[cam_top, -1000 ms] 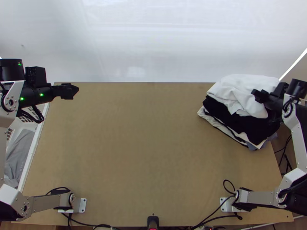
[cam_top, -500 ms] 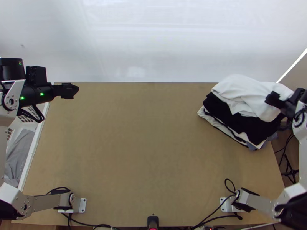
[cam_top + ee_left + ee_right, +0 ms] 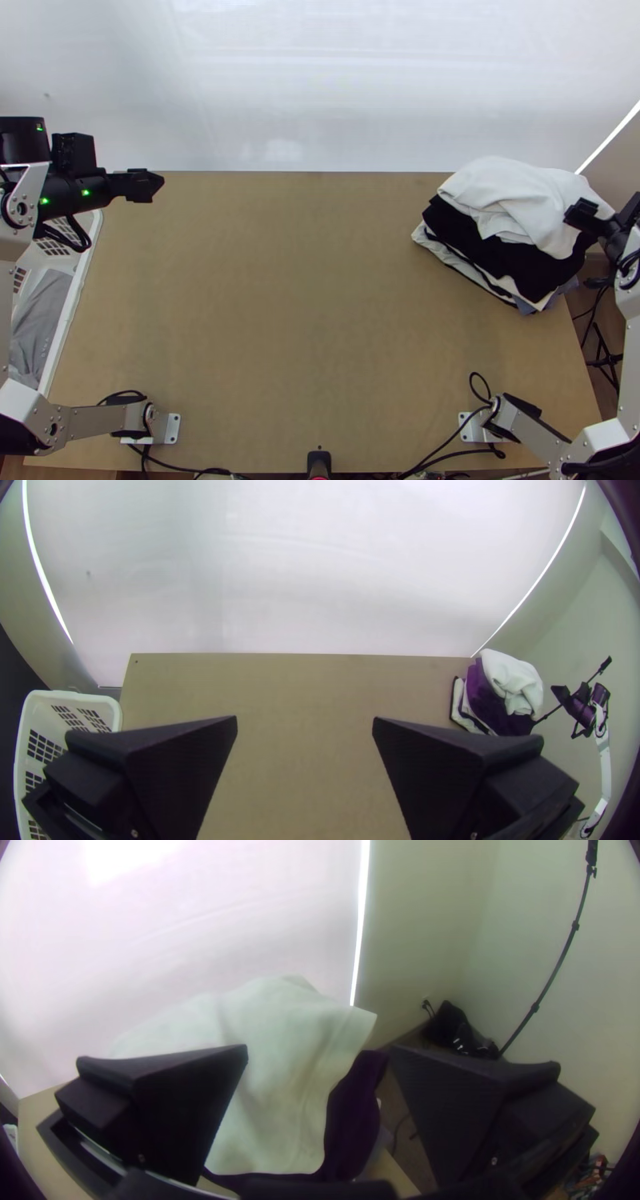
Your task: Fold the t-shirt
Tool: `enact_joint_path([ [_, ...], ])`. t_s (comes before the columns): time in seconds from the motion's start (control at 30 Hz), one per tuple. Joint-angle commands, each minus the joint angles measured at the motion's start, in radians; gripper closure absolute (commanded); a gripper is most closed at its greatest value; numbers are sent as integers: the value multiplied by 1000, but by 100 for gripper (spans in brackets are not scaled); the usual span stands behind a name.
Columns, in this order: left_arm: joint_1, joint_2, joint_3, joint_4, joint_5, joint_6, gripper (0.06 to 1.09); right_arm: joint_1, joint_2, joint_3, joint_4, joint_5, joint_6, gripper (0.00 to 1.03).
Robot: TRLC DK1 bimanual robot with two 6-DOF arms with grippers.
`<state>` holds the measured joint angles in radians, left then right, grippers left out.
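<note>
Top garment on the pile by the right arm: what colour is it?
The top garment is plain white; the top view shows it best.

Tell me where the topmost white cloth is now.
In the top view, the white cloth lies rumpled on the black cloth, at the far right corner of the table, by the right gripper.

A robot lab: two arms (image 3: pixel 96 422) mounted on a table (image 3: pixel 320 320)

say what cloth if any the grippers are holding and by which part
Nothing is held: the left gripper and the right gripper both stand open, and the white cloth lies loosely on the pile.
</note>
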<state>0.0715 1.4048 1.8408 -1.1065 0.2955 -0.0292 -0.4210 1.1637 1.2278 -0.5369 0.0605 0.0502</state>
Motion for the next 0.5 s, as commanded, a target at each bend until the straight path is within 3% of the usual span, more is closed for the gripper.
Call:
enact_joint_path([
  [0.0,-1,5,14,-3,2,-3,10,22,-25,-70,130,5,-1,4],
  [0.33,2,2,12,-9,2,-11,10,169,87,-209,654,22,-101,4],
  [0.47,4,-1,11,-12,2,-12,10,169,195,-272,847,32,-127,5],
])
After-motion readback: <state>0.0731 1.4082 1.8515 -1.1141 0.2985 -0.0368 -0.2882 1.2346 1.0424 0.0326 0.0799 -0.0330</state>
